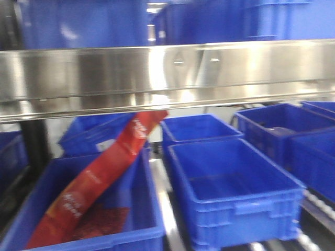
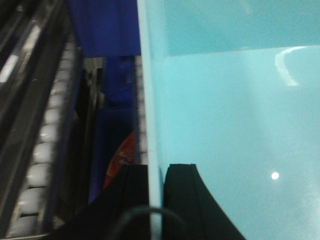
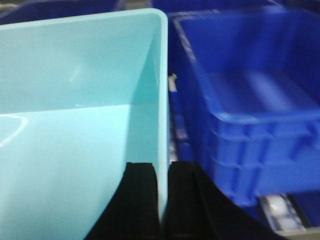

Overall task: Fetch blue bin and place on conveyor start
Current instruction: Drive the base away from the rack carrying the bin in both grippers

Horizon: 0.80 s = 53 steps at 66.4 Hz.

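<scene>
**A:** Left wrist view, reading from its left edge: what showed?

**B:** A roller track [image 2: 42, 145] ran down the left side and a red packet [image 2: 120, 160] sat low in the middle. The blue bin [image 2: 230, 125] filled the right. At the bottom edge the left gripper [image 2: 155, 175] had its jaws pinching the bin's thin wall, one finger on each side.

**A:** And the right wrist view?

**B:** Mirrored. The pale bin was on the left, the right gripper [image 3: 162, 172] at bottom centre was clamped across its other wall, and a dark blue crate [image 3: 260, 100] stood to the right.

**A:** How far along, then?

**B:** Both arms had it grasped. The blur hid whether it was lifted, though it was perhaps just clear. The front view showed a steel shelf rail [image 1: 167, 73], a red packet and dark crates on roller tracks, with no conveyor start, so carrying and placing remained.
</scene>
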Tool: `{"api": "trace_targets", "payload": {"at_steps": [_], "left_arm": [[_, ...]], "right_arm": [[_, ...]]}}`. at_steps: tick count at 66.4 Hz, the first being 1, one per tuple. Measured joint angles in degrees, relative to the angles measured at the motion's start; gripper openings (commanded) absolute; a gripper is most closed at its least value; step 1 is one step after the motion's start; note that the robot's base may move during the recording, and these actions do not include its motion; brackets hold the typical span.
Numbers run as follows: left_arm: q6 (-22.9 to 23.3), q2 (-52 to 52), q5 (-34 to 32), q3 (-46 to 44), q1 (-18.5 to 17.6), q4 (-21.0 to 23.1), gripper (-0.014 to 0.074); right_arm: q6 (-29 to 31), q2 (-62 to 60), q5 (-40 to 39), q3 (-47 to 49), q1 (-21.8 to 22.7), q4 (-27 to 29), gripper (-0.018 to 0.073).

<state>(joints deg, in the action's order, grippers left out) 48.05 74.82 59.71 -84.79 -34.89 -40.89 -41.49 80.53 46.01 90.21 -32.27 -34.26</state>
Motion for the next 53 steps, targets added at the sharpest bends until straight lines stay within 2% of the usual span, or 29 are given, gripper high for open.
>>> {"api": "trace_targets", "payload": {"at_steps": [53], "left_arm": [[0.0, 0.3, -0.6, 0.0, 0.0, 0.2, -0.0111]], "right_arm": [[0.0, 0.0, 1.6, 0.0, 0.0, 0.5, -0.0162]]}}
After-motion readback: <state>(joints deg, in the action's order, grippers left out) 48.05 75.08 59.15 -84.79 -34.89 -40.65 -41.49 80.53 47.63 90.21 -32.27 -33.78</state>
